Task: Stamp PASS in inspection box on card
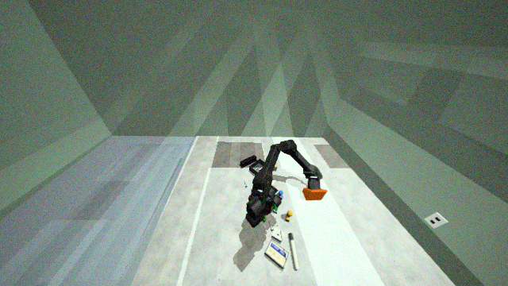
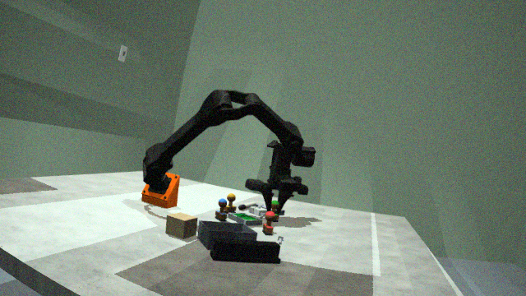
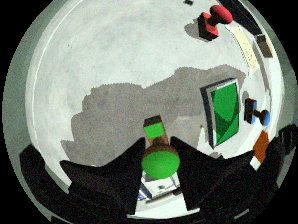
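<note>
The green-knobbed stamp stands upright between the fingers of my gripper, which is shut on it. Its base is low at the bench; whether it touches is unclear. The ink pad lies open and green beside the gripper, to the right in the wrist view. A blue-banded cream card lies at the front in the top view; any print on it is too small to tell. A cream sheet with writing lies near the red stamp.
The blue stamp and yellow stamp stand near the pad. A marker lies beside the card, a small white object behind it. A cardboard block, grey box and black bar are farther off.
</note>
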### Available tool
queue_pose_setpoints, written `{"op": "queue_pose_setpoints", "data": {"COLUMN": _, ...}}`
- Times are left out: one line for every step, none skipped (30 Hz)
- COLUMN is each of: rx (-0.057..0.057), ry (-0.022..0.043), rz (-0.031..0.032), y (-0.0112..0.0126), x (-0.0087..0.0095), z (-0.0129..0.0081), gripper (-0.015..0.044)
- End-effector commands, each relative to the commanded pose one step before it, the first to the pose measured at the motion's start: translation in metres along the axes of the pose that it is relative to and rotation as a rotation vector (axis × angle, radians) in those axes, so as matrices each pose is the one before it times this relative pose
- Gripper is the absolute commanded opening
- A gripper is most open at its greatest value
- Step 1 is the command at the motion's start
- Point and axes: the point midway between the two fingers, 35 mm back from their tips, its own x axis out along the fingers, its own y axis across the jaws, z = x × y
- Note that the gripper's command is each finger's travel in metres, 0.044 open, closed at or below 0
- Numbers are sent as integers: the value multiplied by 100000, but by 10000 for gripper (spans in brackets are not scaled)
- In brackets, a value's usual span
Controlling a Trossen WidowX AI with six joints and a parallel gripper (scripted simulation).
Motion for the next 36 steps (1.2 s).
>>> {"op": "queue_pose_setpoints", "data": {"rx": 26, "ry": -15, "rz": 106, "y": 31, "x": -64, "z": -5, "gripper": 157}}
{"op": "queue_pose_setpoints", "data": {"rx": 0, "ry": 0, "rz": 0, "y": 0, "x": 0, "z": 0, "gripper": 184}}
{"op": "queue_pose_setpoints", "data": {"rx": 0, "ry": 0, "rz": 0, "y": 0, "x": 0, "z": 0, "gripper": 210}}
{"op": "queue_pose_setpoints", "data": {"rx": 0, "ry": 0, "rz": 0, "y": 0, "x": 0, "z": 0, "gripper": 236}}
{"op": "queue_pose_setpoints", "data": {"rx": 0, "ry": 0, "rz": 0, "y": 0, "x": 0, "z": 0, "gripper": 263}}
{"op": "queue_pose_setpoints", "data": {"rx": 0, "ry": 0, "rz": 0, "y": 0, "x": 0, "z": 0, "gripper": 266}}
{"op": "queue_pose_setpoints", "data": {"rx": 0, "ry": 0, "rz": 0, "y": 0, "x": 0, "z": 0, "gripper": 266}}
{"op": "queue_pose_setpoints", "data": {"rx": -19, "ry": 19, "rz": 25, "y": 54, "x": -234, "z": 4, "gripper": 266}}
{"op": "queue_pose_setpoints", "data": {"rx": -55, "ry": 53, "rz": 69, "y": 148, "x": -706, "z": 10, "gripper": 266}}
{"op": "queue_pose_setpoints", "data": {"rx": -90, "ry": 74, "rz": 94, "y": 204, "x": -1190, "z": 10, "gripper": 266}}
{"op": "queue_pose_setpoints", "data": {"rx": -103, "ry": 63, "rz": 79, "y": 173, "x": -1451, "z": 2, "gripper": 266}}
{"op": "queue_pose_setpoints", "data": {"rx": -97, "ry": 33, "rz": 42, "y": 92, "x": -1467, "z": -8, "gripper": 266}}
{"op": "queue_pose_setpoints", "data": {"rx": -91, "ry": 1, "rz": 6, "y": 11, "x": -1478, "z": -16, "gripper": 266}}
{"op": "queue_pose_setpoints", "data": {"rx": -83, "ry": -32, "rz": -29, "y": -71, "x": -1484, "z": -23, "gripper": 266}}
{"op": "queue_pose_setpoints", "data": {"rx": -75, "ry": -66, "rz": -62, "y": -153, "x": -1486, "z": -28, "gripper": 266}}
{"op": "queue_pose_setpoints", "data": {"rx": -55, "ry": -82, "rz": -76, "y": -190, "x": -1231, "z": -26, "gripper": 266}}
{"op": "queue_pose_setpoints", "data": {"rx": -30, "ry": -62, "rz": -56, "y": -141, "x": -737, "z": -16, "gripper": 266}}
{"op": "queue_pose_setpoints", "data": {"rx": -9, "ry": -23, "rz": -20, "y": -52, "x": -245, "z": -5, "gripper": 266}}
{"op": "queue_pose_setpoints", "data": {"rx": 0, "ry": 0, "rz": 0, "y": 0, "x": 0, "z": 0, "gripper": 266}}
{"op": "queue_pose_setpoints", "data": {"rx": 0, "ry": 0, "rz": 0, "y": 0, "x": 0, "z": 0, "gripper": 266}}
{"op": "queue_pose_setpoints", "data": {"rx": 0, "ry": 0, "rz": 0, "y": 0, "x": 0, "z": 0, "gripper": 266}}
{"op": "queue_pose_setpoints", "data": {"rx": 0, "ry": 0, "rz": 0, "y": 0, "x": 0, "z": 0, "gripper": 266}}
{"op": "queue_pose_setpoints", "data": {"rx": 0, "ry": 0, "rz": 0, "y": 0, "x": 0, "z": 0, "gripper": 266}}
{"op": "queue_pose_setpoints", "data": {"rx": 0, "ry": 0, "rz": 0, "y": 0, "x": 0, "z": 0, "gripper": 266}}
{"op": "queue_pose_setpoints", "data": {"rx": 0, "ry": 0, "rz": 0, "y": 0, "x": 0, "z": 0, "gripper": 266}}
{"op": "queue_pose_setpoints", "data": {"rx": 0, "ry": 0, "rz": 0, "y": 0, "x": 0, "z": 0, "gripper": 266}}
{"op": "queue_pose_setpoints", "data": {"rx": 0, "ry": 0, "rz": 0, "y": 0, "x": 0, "z": 0, "gripper": 266}}
{"op": "queue_pose_setpoints", "data": {"rx": 0, "ry": 0, "rz": 0, "y": 0, "x": 0, "z": 0, "gripper": 266}}
{"op": "queue_pose_setpoints", "data": {"rx": 0, "ry": 0, "rz": 0, "y": 0, "x": 0, "z": 0, "gripper": 266}}
{"op": "queue_pose_setpoints", "data": {"rx": 0, "ry": 0, "rz": 0, "y": 0, "x": 0, "z": 0, "gripper": 266}}
{"op": "queue_pose_setpoints", "data": {"rx": 0, "ry": 0, "rz": 0, "y": 0, "x": 0, "z": 0, "gripper": 266}}
{"op": "queue_pose_setpoints", "data": {"rx": 0, "ry": 0, "rz": 0, "y": 0, "x": 0, "z": 0, "gripper": 266}}
{"op": "queue_pose_setpoints", "data": {"rx": 0, "ry": 0, "rz": 0, "y": 0, "x": 0, "z": 0, "gripper": 266}}
{"op": "queue_pose_setpoints", "data": {"rx": 0, "ry": 0, "rz": 0, "y": 0, "x": 0, "z": 0, "gripper": 266}}
{"op": "queue_pose_setpoints", "data": {"rx": 0, "ry": 0, "rz": 0, "y": 0, "x": 0, "z": 0, "gripper": 266}}
{"op": "queue_pose_setpoints", "data": {"rx": 0, "ry": 0, "rz": 0, "y": 0, "x": 0, "z": 0, "gripper": 266}}
